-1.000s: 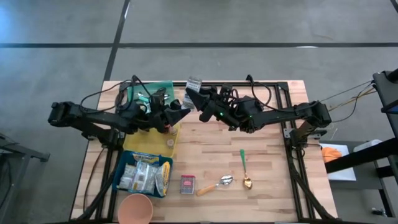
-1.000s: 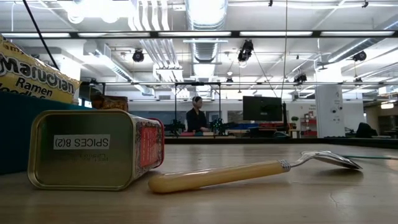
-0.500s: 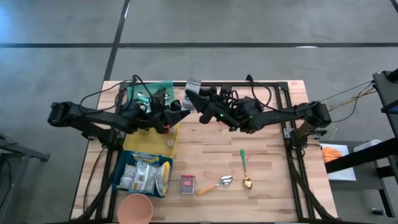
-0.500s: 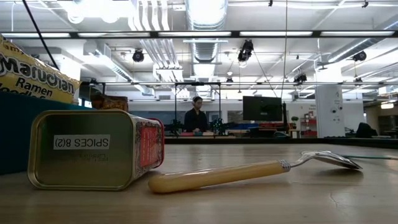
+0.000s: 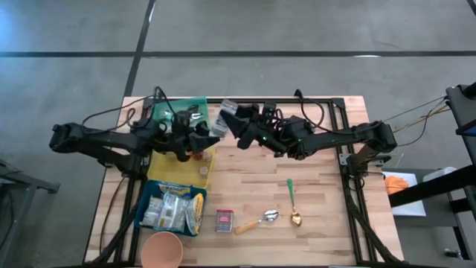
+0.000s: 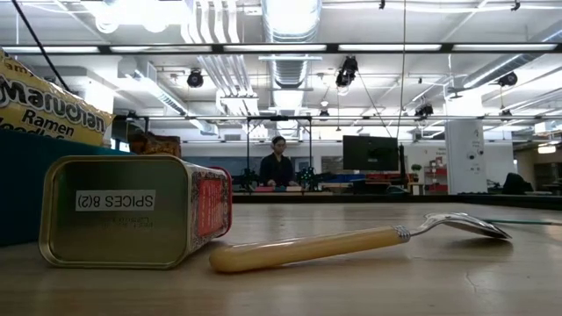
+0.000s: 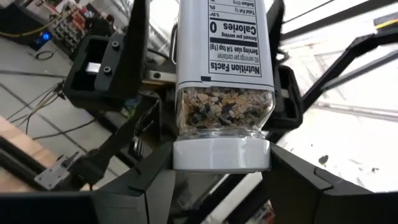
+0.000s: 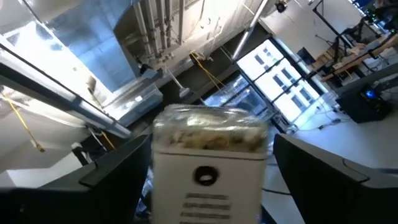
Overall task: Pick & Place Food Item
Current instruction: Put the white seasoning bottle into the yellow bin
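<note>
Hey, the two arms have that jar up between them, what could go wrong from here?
1. The left claw grips the spice jar only at its white cap, with the rest of the jar sticking out, so it could tilt or slip.
2. The right claw is open, its fingers standing on either side of the jar's other end; either arm moving sideways might knock the jar loose.
</note>
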`<state>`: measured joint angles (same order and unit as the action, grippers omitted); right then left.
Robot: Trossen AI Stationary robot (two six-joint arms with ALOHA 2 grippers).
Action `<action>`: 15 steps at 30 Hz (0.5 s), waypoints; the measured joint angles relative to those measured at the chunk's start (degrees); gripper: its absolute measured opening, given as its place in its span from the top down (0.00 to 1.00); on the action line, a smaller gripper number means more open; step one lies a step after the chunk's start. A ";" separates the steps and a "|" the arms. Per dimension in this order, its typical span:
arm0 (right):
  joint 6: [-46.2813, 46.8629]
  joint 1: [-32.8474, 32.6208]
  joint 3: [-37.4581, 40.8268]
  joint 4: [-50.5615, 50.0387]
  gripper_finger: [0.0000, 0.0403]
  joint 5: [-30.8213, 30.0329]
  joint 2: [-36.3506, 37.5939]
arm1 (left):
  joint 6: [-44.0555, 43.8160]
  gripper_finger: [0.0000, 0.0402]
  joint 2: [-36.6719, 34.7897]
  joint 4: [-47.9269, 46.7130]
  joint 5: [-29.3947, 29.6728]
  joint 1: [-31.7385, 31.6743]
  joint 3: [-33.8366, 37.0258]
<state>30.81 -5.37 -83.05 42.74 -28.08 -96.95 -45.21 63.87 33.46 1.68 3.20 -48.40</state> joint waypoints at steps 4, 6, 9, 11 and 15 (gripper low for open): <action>-1.25 0.00 0.00 -5.15 0.16 -0.30 1.59 | -0.22 0.49 -4.76 -9.43 -1.71 -0.34 -0.04; -1.33 0.00 0.00 -8.28 0.16 -0.34 2.82 | -0.90 0.49 -7.87 -16.75 -1.95 -0.66 -0.04; -1.25 -0.02 0.00 -13.96 0.16 -0.36 4.84 | -1.83 0.49 -12.45 -29.45 -2.24 -1.62 -1.40; -1.02 -0.09 0.00 -18.35 0.16 -0.36 5.97 | -2.59 0.49 -14.99 -38.44 -2.41 -2.44 -3.37; -0.51 -0.56 0.00 -24.38 0.16 -0.39 7.53 | -1.96 0.49 -17.21 -59.50 -2.47 -4.15 -9.86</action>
<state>30.30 -5.92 -83.05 18.36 -28.48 -89.41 -47.17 46.66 -26.04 -0.79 -0.94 -58.26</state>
